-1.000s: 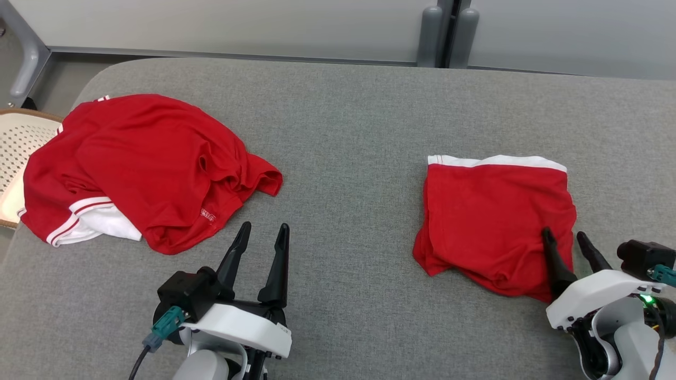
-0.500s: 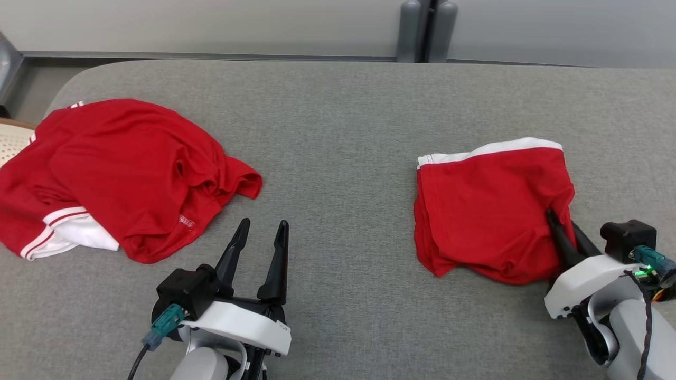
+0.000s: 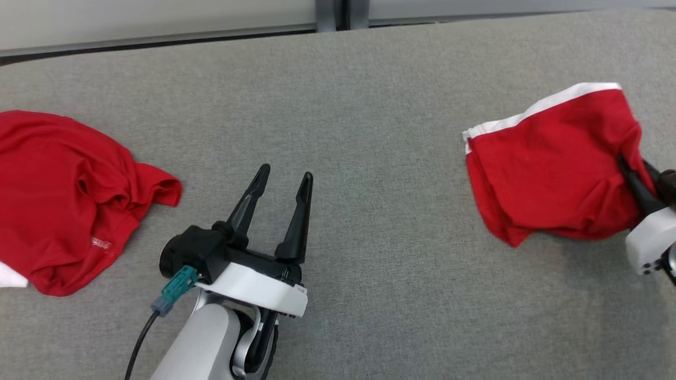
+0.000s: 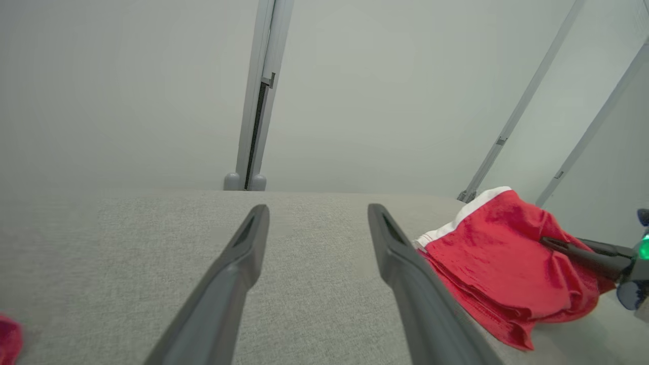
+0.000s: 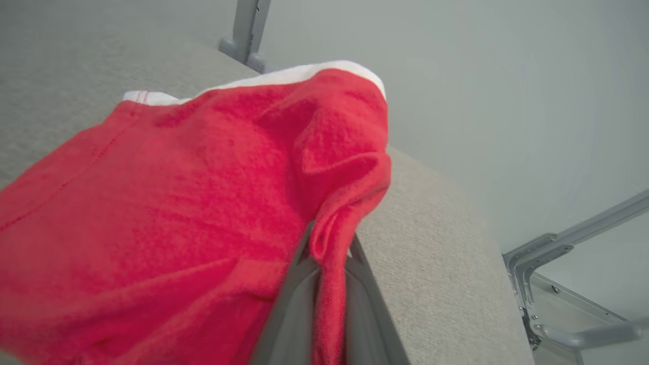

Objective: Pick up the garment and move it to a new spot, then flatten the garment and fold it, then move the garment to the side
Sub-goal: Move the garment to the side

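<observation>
A folded red garment with a white band point(image 3: 549, 169) hangs lifted at the right of the grey table, its left part sagging toward the surface. My right gripper point(image 3: 631, 171) is shut on the garment's right edge; red cloth point(image 5: 213, 213) is pinched between its two fingers point(image 5: 294, 294) in the right wrist view. The same garment point(image 4: 497, 274) and the right gripper point(image 4: 578, 251) appear at the right of the left wrist view. My left gripper point(image 3: 282, 182) stands open over bare table near the middle, nothing between its fingers.
A second, crumpled red garment point(image 3: 68, 195) lies at the table's left. The grey padded table point(image 3: 369, 132) ends at a rounded right edge point(image 5: 456, 213), beyond which metal frame legs point(image 5: 557, 253) stand. A pale wall with a post point(image 4: 256, 101) runs behind.
The head camera has swung right. My right gripper closed on the folded garment's right edge and raised it off the table, carrying it rightward. The left gripper stays open.
</observation>
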### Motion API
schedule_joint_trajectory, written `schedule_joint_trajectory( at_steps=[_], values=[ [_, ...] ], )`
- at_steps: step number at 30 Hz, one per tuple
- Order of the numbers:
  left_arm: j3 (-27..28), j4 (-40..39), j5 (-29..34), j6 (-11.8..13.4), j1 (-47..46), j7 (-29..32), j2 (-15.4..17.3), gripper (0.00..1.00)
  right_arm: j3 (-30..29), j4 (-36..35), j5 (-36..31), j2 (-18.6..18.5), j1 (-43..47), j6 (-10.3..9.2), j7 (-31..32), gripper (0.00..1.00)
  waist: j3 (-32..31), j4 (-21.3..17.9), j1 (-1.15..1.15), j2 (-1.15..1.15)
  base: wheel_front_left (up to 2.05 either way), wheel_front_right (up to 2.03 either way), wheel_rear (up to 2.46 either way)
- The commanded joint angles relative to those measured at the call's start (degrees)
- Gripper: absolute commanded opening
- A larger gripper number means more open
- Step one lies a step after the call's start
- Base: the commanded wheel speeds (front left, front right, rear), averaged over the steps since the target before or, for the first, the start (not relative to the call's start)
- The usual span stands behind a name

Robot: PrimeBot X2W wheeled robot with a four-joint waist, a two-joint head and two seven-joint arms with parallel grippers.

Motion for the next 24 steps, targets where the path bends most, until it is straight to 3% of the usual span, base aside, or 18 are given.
schedule_joint_trajectory(
  at_steps=[1, 8, 23, 24],
  values=[
    [-0.2, -0.3, 0.6, -0.4, -1.5, 0.0, 0.3, 1.0, 0.3, 0.5, 0.2, -1.5, -1.5, -0.03, 0.3, 0.0, 2.9, -2.6, 0.0, 0.0, 0.0, 0.0, 0.0],
    [-1.1, -1.0, 2.4, -1.0, -6.0, 0.0, 0.3, 1.0, 1.7, 6.6, 1.5, -9.0, -8.3, -0.03, -0.6, 0.0, 8.9, -5.2, 0.0, 0.0, 0.0, 0.0, 0.0],
    [-1.8, -0.3, 2.9, -1.6, -7.9, 0.0, 0.3, 1.0, 0.3, 18.8, 1.1, -13.3, -15.9, -0.04, -2.7, 0.0, 11.8, -3.9, 0.0, 0.0, 0.0, 0.0, 0.0],
    [-1.9, -0.3, 2.7, -1.5, -7.9, 0.0, 0.2, 1.0, -0.2, 19.9, 1.5, -13.2, -16.0, -0.04, -2.5, 0.49, 11.8, -3.7, 0.0, 0.0, 0.0, 0.0, 0.0]
  ],
)
